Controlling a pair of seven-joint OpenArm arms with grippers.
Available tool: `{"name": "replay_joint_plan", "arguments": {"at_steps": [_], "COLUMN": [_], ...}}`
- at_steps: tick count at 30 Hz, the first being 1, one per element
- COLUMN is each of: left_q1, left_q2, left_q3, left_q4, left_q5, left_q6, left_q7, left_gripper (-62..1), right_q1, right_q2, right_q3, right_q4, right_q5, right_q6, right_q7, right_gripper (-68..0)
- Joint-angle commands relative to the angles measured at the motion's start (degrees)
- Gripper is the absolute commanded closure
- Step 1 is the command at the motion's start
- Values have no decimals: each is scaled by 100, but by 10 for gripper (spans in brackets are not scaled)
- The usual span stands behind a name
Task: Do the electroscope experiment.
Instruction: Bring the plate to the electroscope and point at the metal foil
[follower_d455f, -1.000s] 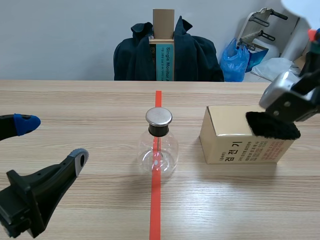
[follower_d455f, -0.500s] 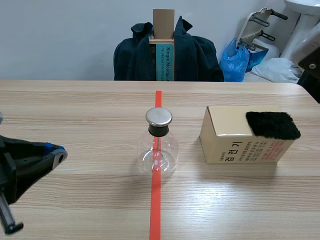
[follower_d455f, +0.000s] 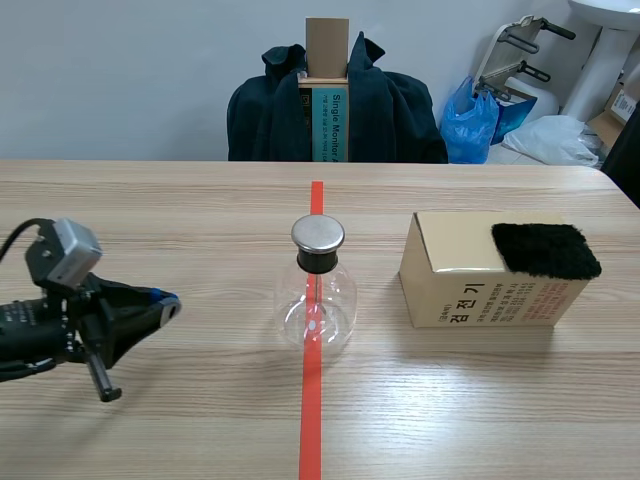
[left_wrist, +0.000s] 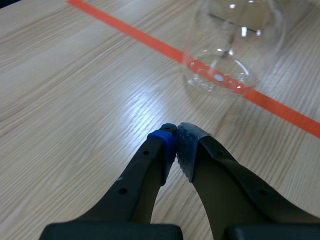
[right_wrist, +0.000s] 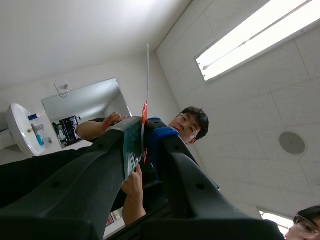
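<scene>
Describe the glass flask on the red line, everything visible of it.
The flask is a clear, round-bellied glass bottle, upright on the table, centred on the orange-red tape line. A black collar rings its short neck, capped by a flat silvery disc. A thin rod hangs inside. Only the table touches it; the shut left hand lies apart beside it.

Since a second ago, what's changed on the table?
The left gripper closed on nothing and dropped low, pointing toward the flask. The right gripper lifted up and away from the fur; it now points upward, shut on a thin strip. Flask, box and fur stayed put.
</scene>
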Motion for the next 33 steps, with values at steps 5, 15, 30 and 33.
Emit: {"name": "replay_joint_plan", "arguments": {"at_steps": [5,15,30,33], "left_q1": [-409,-531,-531,-531], "left_q2": [455,704,841,841], "left_q3": [448,739,739,739], "left_q4": [-337,-503,-503,-503], "left_q5": [120,214,417,439], "left_q6": [197,457,577,577], "left_q7": [-455,-651,-649,-649], "left_gripper": [-29,-30,-30,-30], "right_q1": [70,72,1086,1154], "right_q2": [79,79,269,269], "right_q3": [46,20,-2605,-3091], "right_q4": [223,221,-968,-1335], "right_q5": [85,166,-59,-146], "right_q6": [-332,-26,177,168], "right_q7": [31,455,520,522], "right_gripper": [-8,-8,-8,-8]}}
